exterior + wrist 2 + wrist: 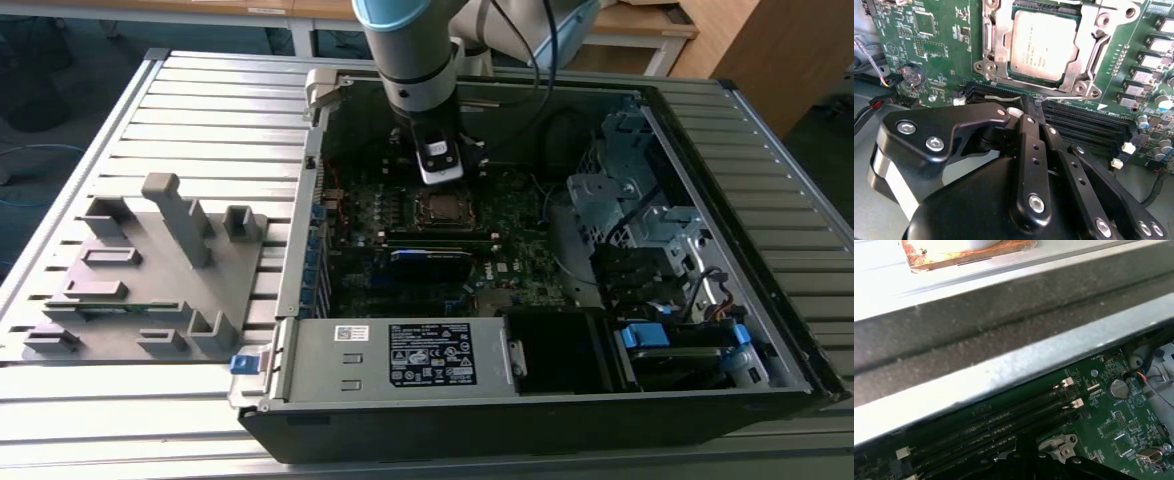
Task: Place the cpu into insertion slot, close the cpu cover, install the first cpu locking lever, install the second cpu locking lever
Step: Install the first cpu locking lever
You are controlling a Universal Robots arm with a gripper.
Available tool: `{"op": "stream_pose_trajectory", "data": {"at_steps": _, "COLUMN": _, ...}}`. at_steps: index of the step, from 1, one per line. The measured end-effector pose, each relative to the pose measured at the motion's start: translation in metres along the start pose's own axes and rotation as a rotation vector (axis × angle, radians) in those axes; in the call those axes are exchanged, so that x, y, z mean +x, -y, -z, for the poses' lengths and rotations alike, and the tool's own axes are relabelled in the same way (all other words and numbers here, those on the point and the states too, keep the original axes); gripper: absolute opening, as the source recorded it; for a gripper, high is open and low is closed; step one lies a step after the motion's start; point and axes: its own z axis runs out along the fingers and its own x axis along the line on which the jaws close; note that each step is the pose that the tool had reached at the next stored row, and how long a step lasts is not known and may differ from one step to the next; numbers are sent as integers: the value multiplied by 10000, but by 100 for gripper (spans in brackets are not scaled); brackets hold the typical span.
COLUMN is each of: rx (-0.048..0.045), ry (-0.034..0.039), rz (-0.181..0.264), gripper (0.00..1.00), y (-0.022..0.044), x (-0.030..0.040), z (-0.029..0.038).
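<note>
Shows gripper (442, 172) low inside case (747, 230), just at 12 o'clock of cpu (446, 209) in exterior view. Shows gripper (1027, 106) clenched in second wrist view, tip touching or just beside thin lever (1002, 99), near memory slots (1079, 125); cannot tell if gripping lever. Shows cpu seated in slot (418, 207) on board (939, 55), cover (998, 50) down flat around it. Has grey fixture (147, 270) on table (200, 90) at 9 o'clock of case, well apart

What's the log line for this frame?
cpu: seated | cpu cover: down over it | hand: shut, at cover edge by memory slots
</note>
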Motion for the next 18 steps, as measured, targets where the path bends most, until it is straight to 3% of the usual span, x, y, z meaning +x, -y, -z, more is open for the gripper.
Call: {"op": "stream_pose_trajectory", "data": {"at_steps": 18, "rx": -29, "ry": -12, "rz": -9, "gripper": 10, "y": 44, "x": -33, "z": 7}}
